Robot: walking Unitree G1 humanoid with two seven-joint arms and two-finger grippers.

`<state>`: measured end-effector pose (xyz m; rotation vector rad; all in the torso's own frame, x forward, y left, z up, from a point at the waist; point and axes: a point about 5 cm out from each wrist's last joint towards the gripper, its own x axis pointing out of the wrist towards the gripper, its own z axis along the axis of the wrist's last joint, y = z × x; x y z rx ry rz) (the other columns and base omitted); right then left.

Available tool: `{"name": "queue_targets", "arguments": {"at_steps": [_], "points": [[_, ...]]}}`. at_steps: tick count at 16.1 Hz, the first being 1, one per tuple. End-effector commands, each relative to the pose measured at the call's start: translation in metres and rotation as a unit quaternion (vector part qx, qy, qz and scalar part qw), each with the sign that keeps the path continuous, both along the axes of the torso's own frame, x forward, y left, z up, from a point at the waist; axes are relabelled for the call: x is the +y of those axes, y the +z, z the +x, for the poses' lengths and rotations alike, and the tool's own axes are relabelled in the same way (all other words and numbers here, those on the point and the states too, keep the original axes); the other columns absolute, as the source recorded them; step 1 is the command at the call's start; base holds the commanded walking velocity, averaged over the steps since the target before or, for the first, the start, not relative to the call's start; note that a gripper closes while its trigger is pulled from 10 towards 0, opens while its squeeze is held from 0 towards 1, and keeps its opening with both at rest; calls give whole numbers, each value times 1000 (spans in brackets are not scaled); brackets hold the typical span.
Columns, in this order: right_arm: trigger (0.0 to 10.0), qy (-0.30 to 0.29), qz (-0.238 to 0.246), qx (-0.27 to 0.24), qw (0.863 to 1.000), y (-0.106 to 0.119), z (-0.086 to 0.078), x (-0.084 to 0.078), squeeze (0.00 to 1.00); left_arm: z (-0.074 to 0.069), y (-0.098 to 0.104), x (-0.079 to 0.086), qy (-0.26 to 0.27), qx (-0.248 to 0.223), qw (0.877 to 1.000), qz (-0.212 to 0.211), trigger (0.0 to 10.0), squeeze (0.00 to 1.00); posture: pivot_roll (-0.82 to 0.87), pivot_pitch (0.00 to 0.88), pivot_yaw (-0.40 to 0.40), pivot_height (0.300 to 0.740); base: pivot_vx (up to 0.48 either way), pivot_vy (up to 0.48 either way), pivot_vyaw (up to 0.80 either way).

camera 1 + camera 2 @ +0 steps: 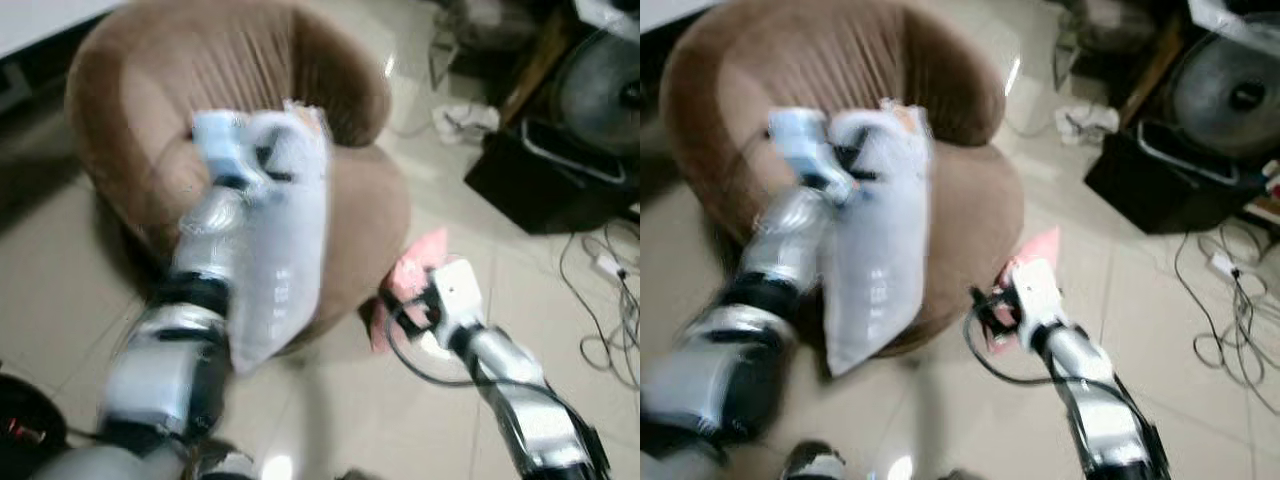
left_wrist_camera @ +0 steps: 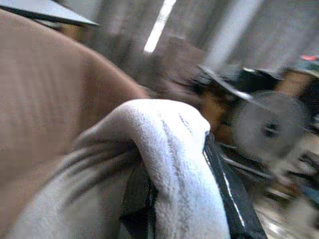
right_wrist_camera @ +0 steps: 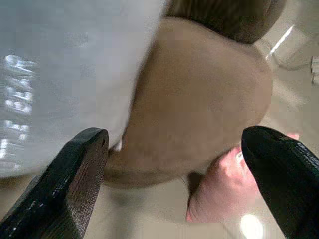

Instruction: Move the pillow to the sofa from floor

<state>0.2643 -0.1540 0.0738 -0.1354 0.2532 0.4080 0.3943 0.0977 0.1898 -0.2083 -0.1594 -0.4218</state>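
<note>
Left eye view catches the left pincer (image 1: 262, 165) raised over the round brown sofa (image 1: 130, 90), clamped on the top edge of the white pillow (image 1: 285, 270). The pillow hangs down from that grip, dangling in front of the seat cushion with its lower corner over the seat's front edge, clear of the floor (image 1: 60, 290). From the left wrist view you see the fuzzy white fabric (image 2: 169, 159) bunched over a black finger (image 2: 234, 189), so the hold looks firm, with the sofa's brown back just beside it.

The right pincer (image 3: 174, 174) sits low off the front right of the sofa, its two black fingers (image 3: 70, 184) spread wide with nothing between them. Looking along them, the pillow's pale face with faint lettering fills one side, the brown seat sits in the middle, and a pink thing (image 1: 415, 270) lies on the tiles against the sofa's base, near the right wrist.

Off to the right there's a black box (image 1: 545, 175), a round grey fan (image 1: 600, 85) and a tangle of loose cables (image 1: 605, 300) across the pale tiled floor. Everything is a bit smeared with motion blur.
</note>
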Motion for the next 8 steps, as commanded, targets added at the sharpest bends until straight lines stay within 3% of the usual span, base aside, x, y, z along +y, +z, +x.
{"name": "queue_targets", "arguments": {"at_steps": [1,3,4,8], "points": [[10000,1,3,-3,1000,3,2,3,0,1,12,6,0,-28,1000,13,0,0,69,102,-168,740,0,0,0],[10000,12,-3,0,1000,0,-1,12,0,-7,9,-2,-18,-31,998,45,0,0,69,102,-156,740,0,0,0],[10000,10,5,-1,1000,0,-2,14,0,-13,2,3,-23,-29,998,55,0,0,59,101,-144,740,0,0,0],[10000,-22,7,5,1000,-5,-4,8,0,-42,-39,52,-2,37,994,99,0,0,59,109,-117,740,0,0,0]]}}
